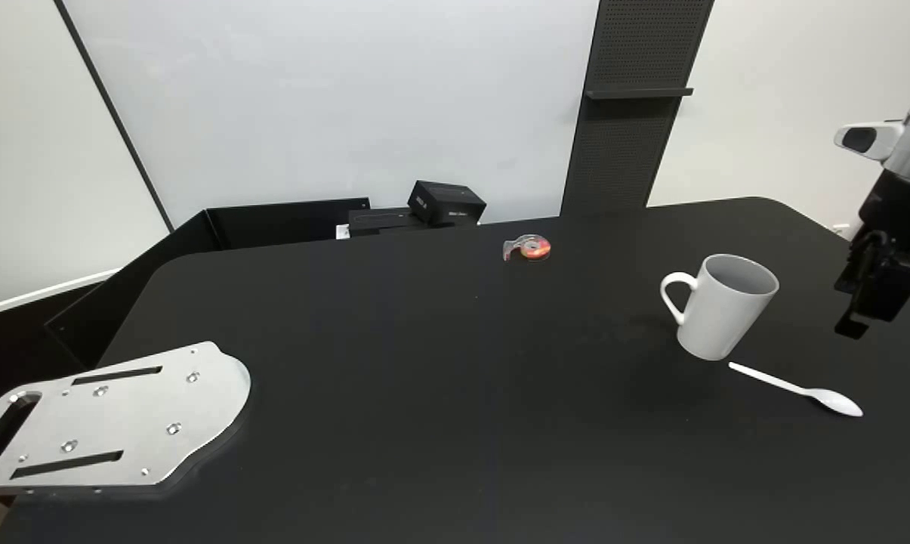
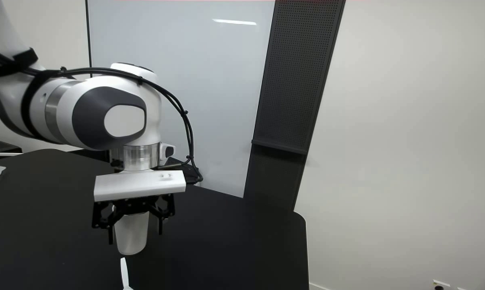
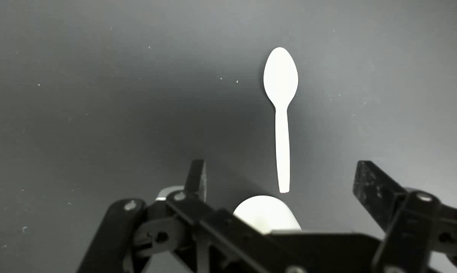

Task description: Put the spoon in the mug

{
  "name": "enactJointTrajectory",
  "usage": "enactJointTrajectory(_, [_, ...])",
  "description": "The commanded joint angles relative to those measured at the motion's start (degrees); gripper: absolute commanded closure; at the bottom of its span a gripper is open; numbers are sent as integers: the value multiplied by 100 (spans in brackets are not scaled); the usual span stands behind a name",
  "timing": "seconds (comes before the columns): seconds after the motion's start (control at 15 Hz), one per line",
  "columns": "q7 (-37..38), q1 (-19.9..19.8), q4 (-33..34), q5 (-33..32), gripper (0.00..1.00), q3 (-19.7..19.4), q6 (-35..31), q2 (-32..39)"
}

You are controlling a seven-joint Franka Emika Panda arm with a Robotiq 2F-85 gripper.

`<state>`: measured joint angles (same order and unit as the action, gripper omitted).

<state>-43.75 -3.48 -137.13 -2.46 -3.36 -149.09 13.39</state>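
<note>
The white spoon (image 1: 794, 389) lies flat on the black table, its handle end close to the base of the white mug (image 1: 726, 317). The mug stands upright; its loop handle points left in that exterior view. The mug (image 2: 131, 237) is partly hidden behind the gripper (image 2: 135, 237), and only part of the spoon (image 2: 124, 272) shows. In the wrist view the gripper (image 3: 281, 172) is wide open and empty above the table. The spoon (image 3: 282, 132) lies ahead, its handle end lined up between the fingers. The mug (image 3: 264, 212) is mostly hidden behind the gripper body.
A clear tape dispenser with a red-orange roll (image 1: 535, 247) lies behind the mug on the table (image 1: 424, 393). A silver metal plate (image 1: 145, 408) rests at the table's left side. Black boxes (image 1: 447, 204) stand beyond the back edge, near the whiteboard.
</note>
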Motion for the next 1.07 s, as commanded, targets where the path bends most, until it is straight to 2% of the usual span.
enactJointTrajectory(0.0, [50, -148, 7, -66, 0, 142, 17, -6])
enactJointTrajectory(0.2, [50, -147, 7, -66, 0, 146, 17, -6])
enactJointTrajectory(0.47, [480, -2, -51, -407, 0, 103, -13, 40])
enactJointTrajectory(0.73, [733, -14, -113, -476, 0, 143, -252, 132])
enactJointTrajectory(1.0, [434, -172, -234, -299, 0, 328, -685, 270])
